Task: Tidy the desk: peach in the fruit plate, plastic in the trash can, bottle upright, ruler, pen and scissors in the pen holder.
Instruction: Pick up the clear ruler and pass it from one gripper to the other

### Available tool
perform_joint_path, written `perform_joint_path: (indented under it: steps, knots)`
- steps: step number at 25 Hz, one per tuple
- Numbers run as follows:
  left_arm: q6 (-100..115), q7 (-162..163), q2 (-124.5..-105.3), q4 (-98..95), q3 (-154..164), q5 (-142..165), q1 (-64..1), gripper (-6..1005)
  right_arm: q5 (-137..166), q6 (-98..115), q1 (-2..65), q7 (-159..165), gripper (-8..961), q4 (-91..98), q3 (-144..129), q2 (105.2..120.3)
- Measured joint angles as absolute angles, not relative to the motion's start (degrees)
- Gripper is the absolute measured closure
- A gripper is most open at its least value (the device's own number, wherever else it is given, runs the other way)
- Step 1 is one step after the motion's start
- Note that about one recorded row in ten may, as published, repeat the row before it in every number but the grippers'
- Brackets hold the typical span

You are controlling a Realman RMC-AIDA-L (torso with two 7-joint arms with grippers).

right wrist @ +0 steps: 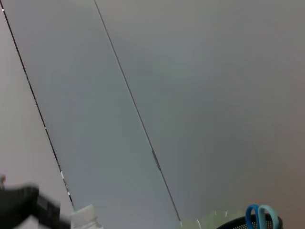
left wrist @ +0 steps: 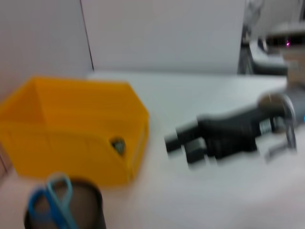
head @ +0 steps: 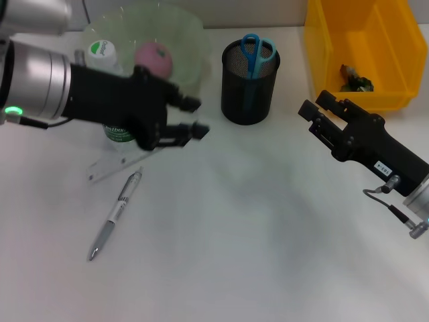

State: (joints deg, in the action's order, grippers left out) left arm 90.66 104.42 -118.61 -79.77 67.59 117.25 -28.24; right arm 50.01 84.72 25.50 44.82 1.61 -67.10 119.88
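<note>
The pen point(head: 116, 213) lies flat on the white tabletop point(head: 255, 228), tip toward the robot, and just beyond its cap end rests the clear ruler point(head: 114, 166), also flat. Both are well apart from the black mesh pen holder point(head: 249, 83), so these two look like the items left to collect.

The blue-handled scissors point(head: 255, 54) already stand in the holder, handles up, which is how they need to sit. The peach point(head: 155, 59) is inside the pale green fruit plate point(head: 191, 33). The bottle point(head: 107, 64), white cap on top and green label low down, stands upright just beside the plate, partly hidden by the left arm. A dark crumpled scrap, probably the plastic point(head: 354, 81), lies in the yellow bin point(head: 322, 60) that serves as the trash can.

The left pincer point(head: 193, 115) hangs above the tabletop between the bottle and the pen holder, its two fingers apart and gripping nothing. It sits near the ruler's far end, so I judge that the ruler or pen is the next pick; both lie thin and flat, which makes a slip likely.

The right pincer point(head: 316, 107) waits near the yellow bin, over bare tabletop; its fingers look parted, with nothing between them.
</note>
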Motion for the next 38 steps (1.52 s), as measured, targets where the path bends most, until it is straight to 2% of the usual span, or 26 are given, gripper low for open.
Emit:
perform_joint_path:
  steps: [7, 16, 22, 25, 29, 32, 38]
  knots:
    - [85.65, 101.74, -118.65, -78.36, 67.17, 104.27, -27.51, 610, 50.1, 84.73, 24.97, 45.43, 454, 1.47, -67.21, 119.87]
    - [84.05, 92.73, -118.45, -66.71, 65.0, 85.25, -24.98, 609, 53.77, 86.07, 22.37, 52.94, 453, 6.13, -67.75, 118.61]
    - [89.83, 87.77, -118.35, -53.96, 60.73, 77.66, -25.19, 609, 61.48, 92.66, 20.73, 58.31, 452, 12.53, -67.29, 116.73]
    - [94.9, 84.88, -118.22, -46.44, 57.99, 75.6, -25.95, 609, 64.73, 97.69, 21.09, 60.35, 452, 15.03, -67.21, 115.29]
    - [99.51, 80.46, -118.12, -42.35, 58.0, 76.36, -26.05, 609, 71.02, 100.58, 22.51, 64.41, 452, 20.22, -67.16, 114.41]
    - [101.27, 77.57, -118.28, -41.85, 58.41, 78.37, -25.36, 609, 75.2, 100.57, 23.73, 66.48, 451, 23.25, -67.14, 114.31]
    - [102.76, 75.5, -118.42, -39.67, 59.49, 79.41, -24.22, 610, 79.07, 99.96, 26.42, 67.4, 418, 25.47, -67.4, 115.18]
